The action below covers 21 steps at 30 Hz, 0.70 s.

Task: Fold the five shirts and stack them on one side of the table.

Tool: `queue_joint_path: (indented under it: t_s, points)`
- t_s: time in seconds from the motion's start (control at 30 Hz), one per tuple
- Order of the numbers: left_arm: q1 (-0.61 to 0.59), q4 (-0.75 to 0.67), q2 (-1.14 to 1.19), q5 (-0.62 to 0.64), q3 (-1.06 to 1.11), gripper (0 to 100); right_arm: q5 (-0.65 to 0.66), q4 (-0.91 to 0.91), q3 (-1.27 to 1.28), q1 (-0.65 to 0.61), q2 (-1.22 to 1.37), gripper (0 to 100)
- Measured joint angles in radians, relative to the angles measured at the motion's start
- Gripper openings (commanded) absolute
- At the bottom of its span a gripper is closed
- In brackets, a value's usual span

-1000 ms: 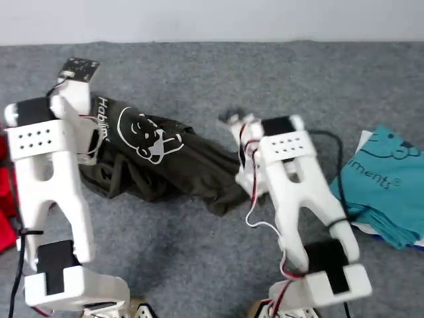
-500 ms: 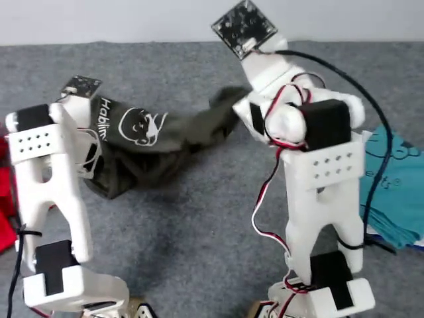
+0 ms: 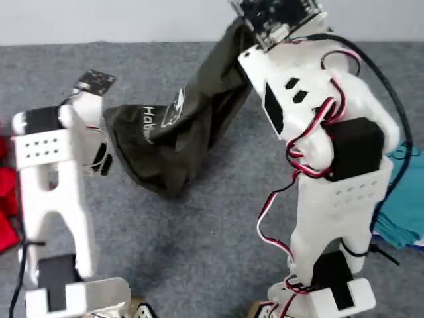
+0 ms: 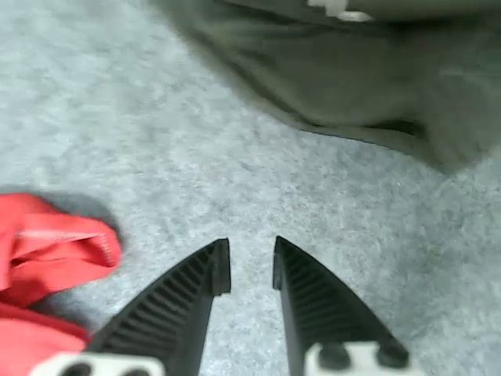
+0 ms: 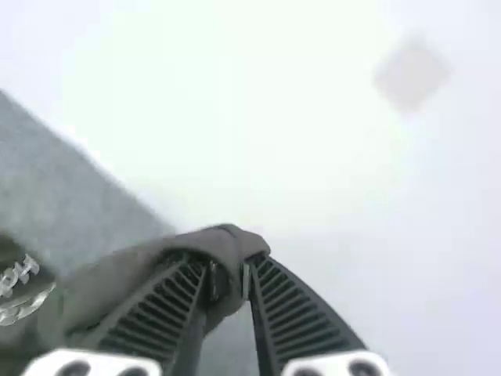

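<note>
A dark olive shirt [image 3: 179, 132] with white print hangs stretched from the table up to my right gripper [image 5: 228, 280], which is shut on a bunch of its cloth high above the back of the table. The shirt's lower end still rests on the grey table [image 3: 199, 252]. In the left wrist view the same olive shirt [image 4: 352, 70] lies just beyond my left gripper [image 4: 250, 266]. That gripper is slightly open over bare grey table, with nothing between its fingers. A red shirt [image 4: 47, 258] lies close beside it.
A teal shirt [image 3: 405, 192] lies folded on top of a stack at the table's right edge, behind the right arm. The red shirt [image 3: 6, 199] sits at the left edge. A pale wall runs along the back of the table.
My right arm has swung up and back, lifting the olive shirt's end off the table and pulling the cloth taut. The left arm shifted slightly right and away from the shirt.
</note>
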Motion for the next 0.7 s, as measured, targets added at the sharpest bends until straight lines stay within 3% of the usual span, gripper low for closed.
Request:
queue_joint_path:
  t_s: [0.27, 0.7]
  points:
    - [-0.092, -0.015, -0.262, 0.000, 0.000, 10, 0.242, -0.227, 0.000, -0.124, 0.000, 0.9]
    - [-0.247, -0.015, -0.520, 0.000, 0.064, 10, 0.644, -0.706, 0.000, -0.146, 0.026, 0.9]
